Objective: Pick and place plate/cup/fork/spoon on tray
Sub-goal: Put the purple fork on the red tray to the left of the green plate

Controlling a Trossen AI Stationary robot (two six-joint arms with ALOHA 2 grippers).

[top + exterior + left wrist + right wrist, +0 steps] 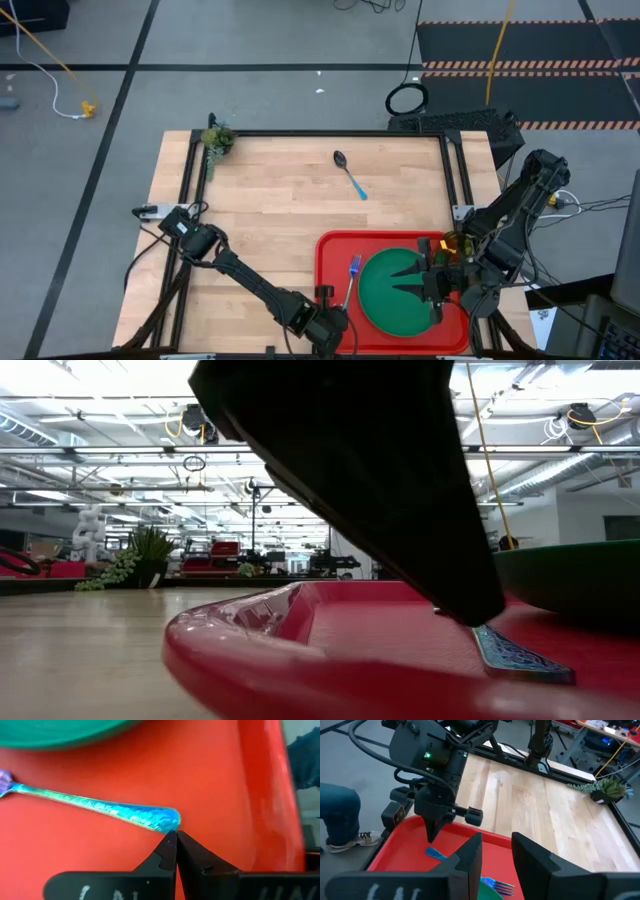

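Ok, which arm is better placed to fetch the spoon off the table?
Probably the right: its end effector hangs open and empty over the plate, while the left end effector is shut, low in the tray at the fork handle. The spoon lies mid-table.

Small potted plant (217,139) at table corner, person's jeans leg and sneaker (351,840)

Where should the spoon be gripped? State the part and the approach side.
Grip the spoon midway along its light-blue handle, coming straight down from above and closing across its narrow width. It lies flat and diagonal on the bare table, bowl toward the far edge, with nothing beside it.
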